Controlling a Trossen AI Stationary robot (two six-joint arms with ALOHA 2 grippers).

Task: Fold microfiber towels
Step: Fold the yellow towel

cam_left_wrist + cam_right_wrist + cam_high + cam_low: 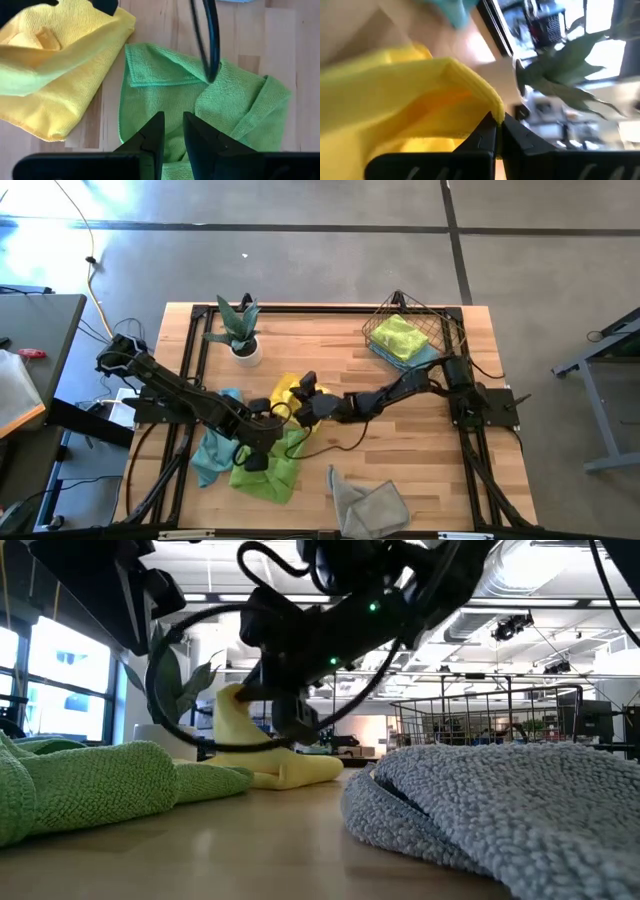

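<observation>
A yellow towel (284,388) lies mid-table with one part raised, and my right gripper (301,393) is shut on it, having reached in from the right. A crumpled lime green towel (200,100) lies near the front left. My left gripper (173,131) hovers above it, its fingers a narrow gap apart with nothing between them. A teal towel (208,455) lies beside the green one, partly under my left arm. A grey towel (368,502) rests rumpled at the near edge. My right gripper pinches a folded edge of the yellow towel (489,109) between its two fingertips. The fingers come from the table's right, slanting slightly down. The pinched part (236,712) stands lifted off the table. The rest of the towel (285,772) lies slack on the wood.
A copper wire basket (412,330) at the far right holds folded green and teal cloths. A potted plant (240,332) stands at the far left. A black cable (210,40) hangs over the green towel. Bare wood lies between the yellow towel and the grey one.
</observation>
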